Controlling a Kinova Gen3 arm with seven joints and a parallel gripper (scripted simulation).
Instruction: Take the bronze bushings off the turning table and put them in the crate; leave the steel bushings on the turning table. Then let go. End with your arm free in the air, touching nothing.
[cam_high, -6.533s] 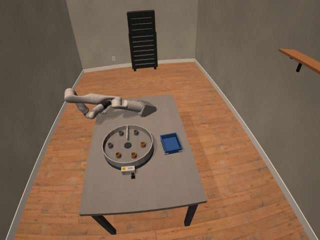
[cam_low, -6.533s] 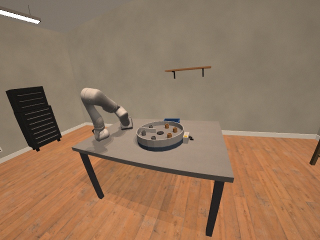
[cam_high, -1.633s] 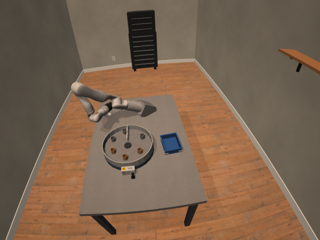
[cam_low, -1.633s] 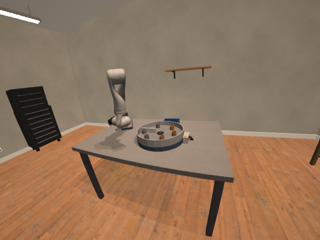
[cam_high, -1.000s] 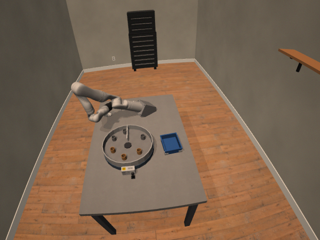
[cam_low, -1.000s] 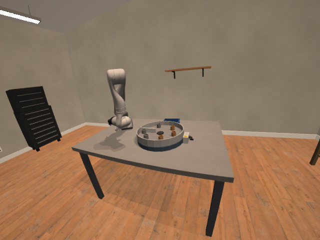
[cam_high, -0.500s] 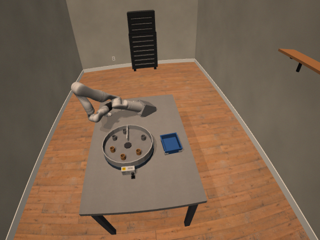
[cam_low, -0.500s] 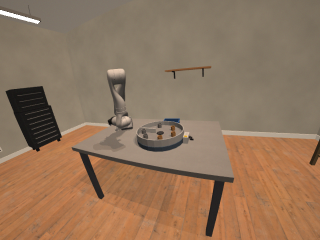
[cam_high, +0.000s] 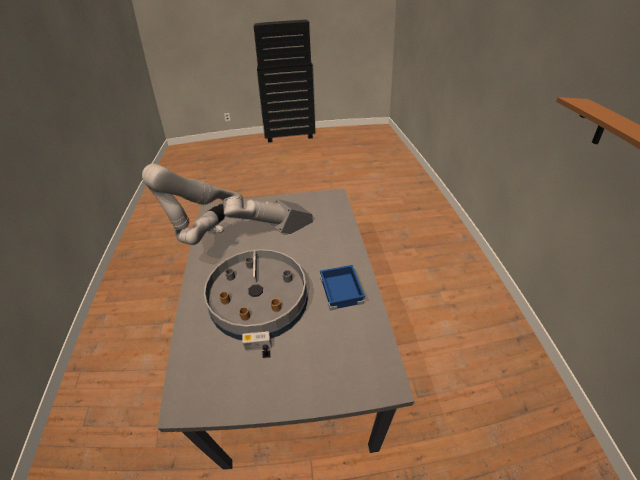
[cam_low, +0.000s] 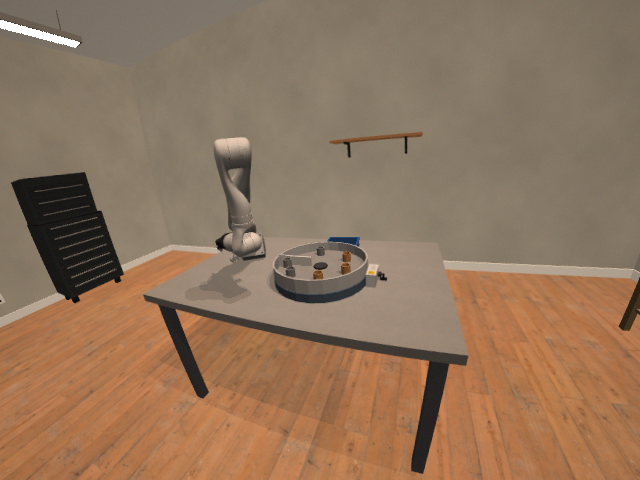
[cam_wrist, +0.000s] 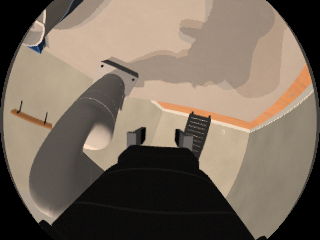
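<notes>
The round walled turning table (cam_high: 254, 293) sits mid-table. Three bronze bushings stand in its near half (cam_high: 224, 297) (cam_high: 244, 313) (cam_high: 276, 304). Three steel bushings stand in its far half (cam_high: 230, 274) (cam_high: 249, 262) (cam_high: 287, 276). The blue crate (cam_high: 341, 285) lies to the right of the turning table and holds nothing that I can see. My gripper (cam_high: 219, 227) is open and empty, folded back near the table's far left edge, well apart from the turning table. In the wrist view its fingers stand apart with nothing between them.
A thin upright bar (cam_high: 255, 263) reaches from the turning table's far wall toward the dark hub (cam_high: 255, 290). A small control box (cam_high: 256, 339) sits at its near edge. The arm's base (cam_high: 294, 217) stands at the table's far end. A black cabinet (cam_high: 285, 80) stands against the back wall.
</notes>
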